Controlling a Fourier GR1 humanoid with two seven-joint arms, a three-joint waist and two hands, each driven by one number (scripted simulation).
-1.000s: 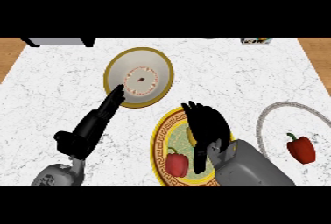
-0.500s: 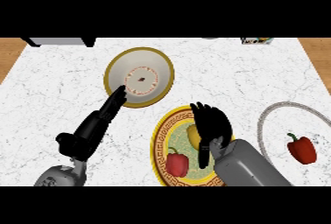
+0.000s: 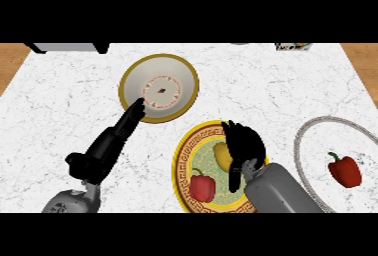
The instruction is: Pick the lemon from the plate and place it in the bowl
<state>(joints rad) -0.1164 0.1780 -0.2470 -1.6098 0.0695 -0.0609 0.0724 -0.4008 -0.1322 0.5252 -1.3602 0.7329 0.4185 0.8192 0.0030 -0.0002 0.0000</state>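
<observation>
The lemon (image 3: 221,155) lies on the yellow patterned plate (image 3: 186,155), in its far part, so the pick is not finished. The right hand (image 3: 244,147) is over the plate, and its black fingers hang down just to the right of the lemon and touch or nearly touch its side. The thumb points toward the near edge, beside a red pepper (image 3: 203,186) that also lies on this plate. The fingers look bent around the fruit, but I cannot tell if they really clamp it, because the hand hides the right half of the lemon.

The bowl (image 3: 133,82) stands to the far left of the plate, with nothing inside it except its own pattern. The left hand (image 3: 111,142) is stretched flat on the counter (image 3: 66,110), its straight fingers together and the tips reaching past the near rim of the bowl, over its inside.

A second red pepper (image 3: 345,170) is on a grey-rimmed plate (image 3: 303,137) at the right.

My judgement: only the approach is done. The grasp, the lift, the carry to the far left and the release into the bowl are left
</observation>
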